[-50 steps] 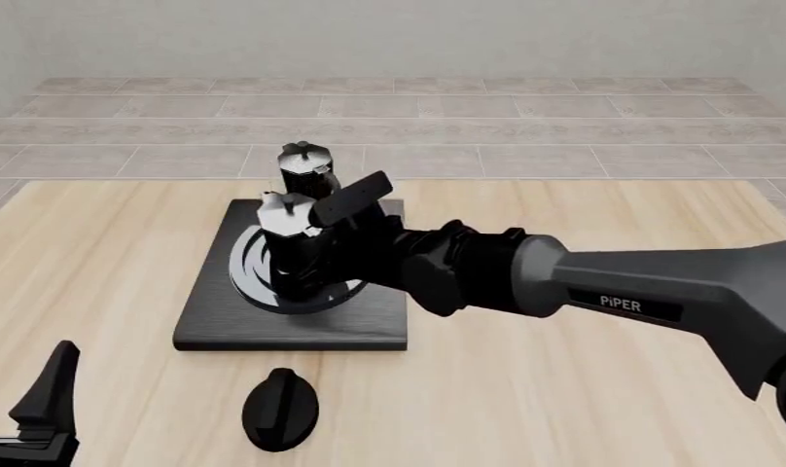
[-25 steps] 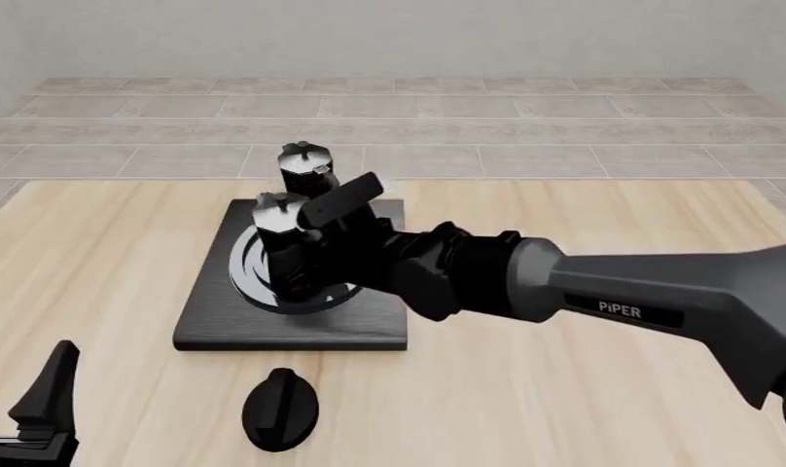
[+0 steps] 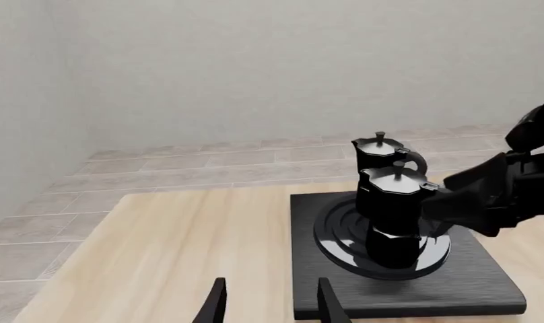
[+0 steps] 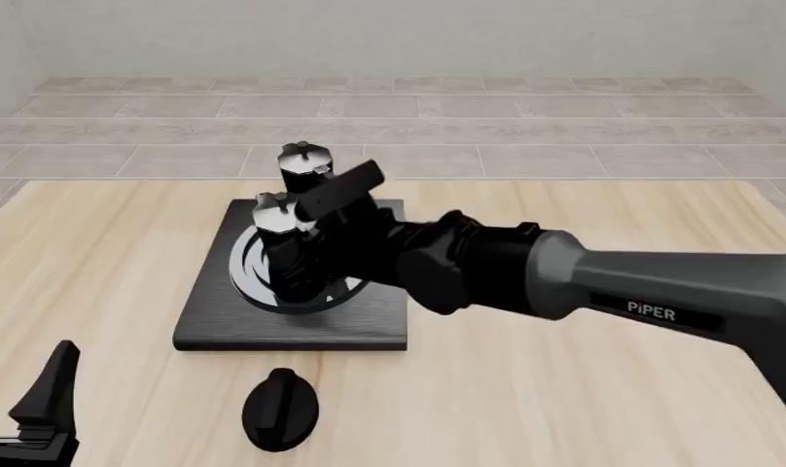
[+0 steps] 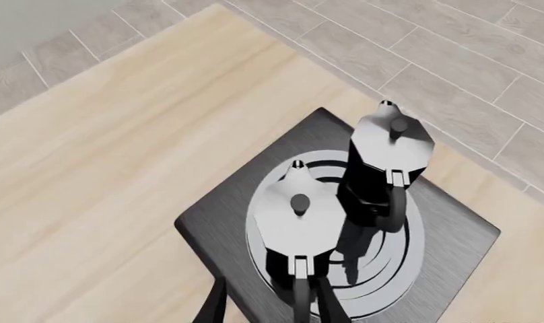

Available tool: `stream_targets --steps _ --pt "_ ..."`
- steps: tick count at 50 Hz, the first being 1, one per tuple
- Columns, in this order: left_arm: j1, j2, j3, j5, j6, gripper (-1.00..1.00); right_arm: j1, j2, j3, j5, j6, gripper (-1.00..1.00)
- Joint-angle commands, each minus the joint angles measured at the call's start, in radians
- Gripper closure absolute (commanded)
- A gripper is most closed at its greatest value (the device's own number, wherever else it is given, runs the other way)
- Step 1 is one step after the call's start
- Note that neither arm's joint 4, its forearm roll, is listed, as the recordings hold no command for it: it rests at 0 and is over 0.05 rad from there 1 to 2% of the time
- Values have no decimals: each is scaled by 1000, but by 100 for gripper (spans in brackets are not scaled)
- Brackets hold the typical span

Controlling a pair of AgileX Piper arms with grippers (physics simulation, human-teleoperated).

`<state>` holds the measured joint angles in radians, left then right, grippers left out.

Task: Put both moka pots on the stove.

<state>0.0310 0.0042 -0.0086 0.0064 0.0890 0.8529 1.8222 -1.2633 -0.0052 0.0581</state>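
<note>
Both moka pots stand upright on the stove, on its ring burner. The near moka pot has its side handle pointing at my right gripper. That gripper is open, with a finger on either side of the handle and a gap showing beside it. The far moka pot stands just behind, its base hidden in the front view. My left gripper is open and empty at the table's near left corner.
A black teardrop-shaped knob lies on the wood in front of the stove. The right arm's forearm stretches across the table's right half. A tiled floor lies beyond the table's far edge.
My right gripper has edged a little left and forward at the near pot's handle, and that pot has shifted slightly left on the burner. The left gripper has not moved.
</note>
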Motion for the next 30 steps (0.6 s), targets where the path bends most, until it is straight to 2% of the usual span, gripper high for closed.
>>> stream_targets --steps 1,9,17,30 --pt "2 2 3 -4 -2 -100 -4 -42 -9 51 -31 -100" --pt "1 2 4 -3 -1 -100 -3 -82 -12 99 -56 -100" --pt "0 7 -2 -2 0 -100 3 -183 -1 150 -74 -100" --pt "3 -1 5 -4 0 -100 18 -368 110 130 -89 -100"
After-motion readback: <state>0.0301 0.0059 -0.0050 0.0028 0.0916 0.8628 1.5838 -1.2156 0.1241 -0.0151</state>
